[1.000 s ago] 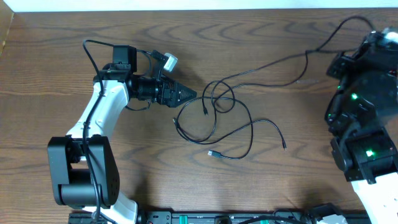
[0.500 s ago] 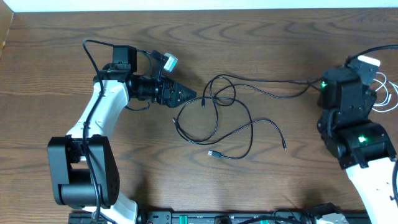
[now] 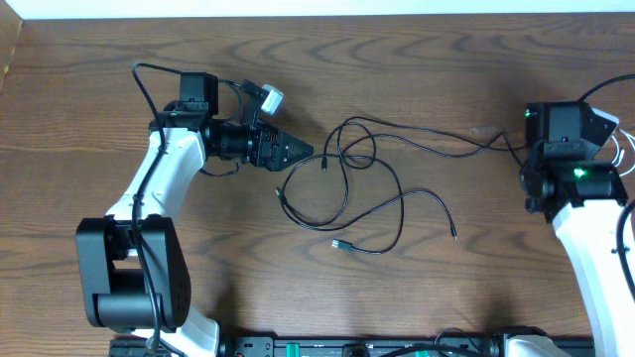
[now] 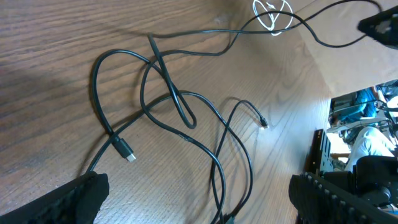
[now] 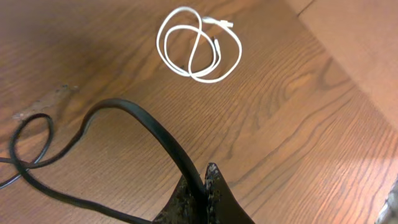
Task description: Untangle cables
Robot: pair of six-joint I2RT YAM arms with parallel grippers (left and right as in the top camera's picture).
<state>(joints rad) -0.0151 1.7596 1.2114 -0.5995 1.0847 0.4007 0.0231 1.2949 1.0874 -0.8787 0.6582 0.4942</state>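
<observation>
The black cable [image 3: 397, 198] lies in crossed loops mid-table, with a plug end [image 3: 340, 244] near the front. One strand runs right to my right gripper [image 5: 204, 180], which is shut on it well above the wood. In the overhead view the right wrist [image 3: 556, 134] hides those jaws. The white cable [image 5: 199, 45] lies coiled by itself beyond the right gripper, near the table's right edge [image 3: 625, 149]. My left gripper [image 4: 199, 193] stands open just left of the tangle [image 4: 165, 74], touching nothing.
The table's right edge [image 5: 348, 68] runs close behind the white coil. Thick black robot wiring [image 3: 149, 74] loops over the left arm. A dark rail [image 3: 347, 347] lines the front edge.
The right arm has come down and shifted, lowering the held black strand from high at the back right to a lower height, still well above the table. The loops shifted slightly. The left arm has not moved.
</observation>
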